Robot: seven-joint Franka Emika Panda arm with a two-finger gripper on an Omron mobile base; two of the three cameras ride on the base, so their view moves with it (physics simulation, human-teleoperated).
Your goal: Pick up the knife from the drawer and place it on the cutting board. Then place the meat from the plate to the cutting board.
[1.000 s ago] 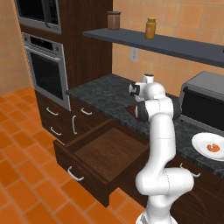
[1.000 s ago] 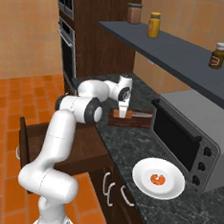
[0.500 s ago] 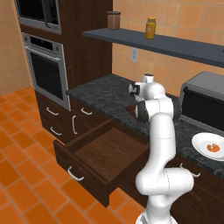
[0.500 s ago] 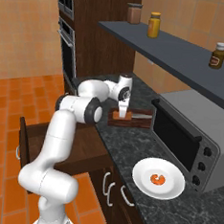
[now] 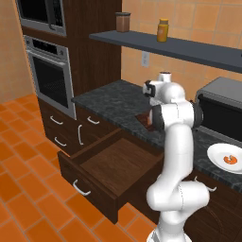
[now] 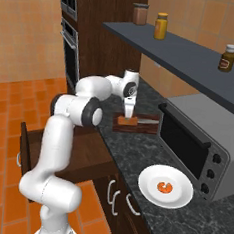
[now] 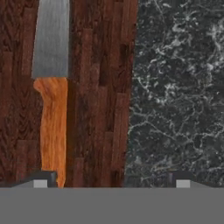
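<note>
Nearest the base: the drawer [image 5: 113,165], pulled open below the desk [image 6: 135,156], with bare wood-grain bottom in the left base view and no knife on the visible part. Just beyond, on the dark speckled desk top: the plate [image 6: 180,195], with the meat [image 6: 164,186] at its middle, untouched and well apart from the arm. Farther along the desk: the cutting board [image 6: 143,126], with the knife [image 6: 133,121] flat on it, orange-brown handle beneath the hand and grey blade pointing toward the toaster oven [image 6: 192,140]. Directly above the handle: the pincer [image 6: 128,114], pointing straight down. In the hand view: fingertips [image 7: 39,180] spread wide, one beside the end of the handle and the other out over the stone; nothing between them, hence released. Same view: handle and blade in line on the board grain, near one long edge of the board, wholly on the wood. Against the pictures of one second and half a second earlier: arm slightly higher, no visible shift of board, plate or meat; hand over the board throughout. Reading for the task: first half judged complete, with the knife delivered and let go; second half not yet begun. Next move, as a judgement: lift clear of the handle, swing across to the plate, and close on the small curved piece, an awkward grasp given its low profile. Farthest: wall shelf [image 6: 184,59] with jars above the oven.
</note>
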